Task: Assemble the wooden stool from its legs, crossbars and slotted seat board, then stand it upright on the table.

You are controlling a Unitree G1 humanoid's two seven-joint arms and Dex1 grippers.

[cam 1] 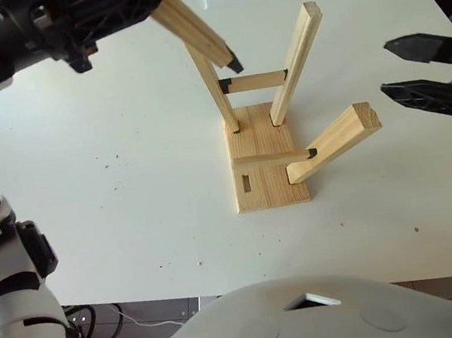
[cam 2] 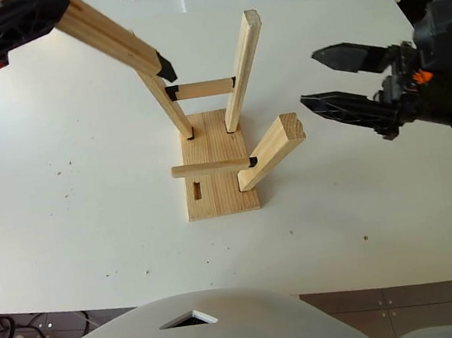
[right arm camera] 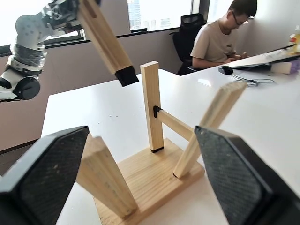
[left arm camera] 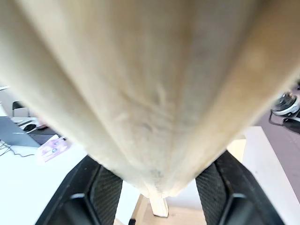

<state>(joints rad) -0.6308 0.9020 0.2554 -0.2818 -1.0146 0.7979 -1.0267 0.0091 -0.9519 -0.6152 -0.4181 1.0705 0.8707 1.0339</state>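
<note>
My left gripper is clamped on a loose leg, which slopes away from its fingers down toward the right. The leg's black-tipped end hangs just beside the top of the nearer upright leg; the right wrist view shows a gap between them. Below and to the right of that gripper, the seat board lies flat on the white surface. Two legs stand in the board, the second upright leg tilting slightly, with a crossbar joining them. Nearer my right gripper, a third leg leans out from the board's edge, and its crossbar sticks out over the board above an open slot. My right gripper hovers just beyond that leaning leg with its fingers spread wide, holding nothing.
</note>
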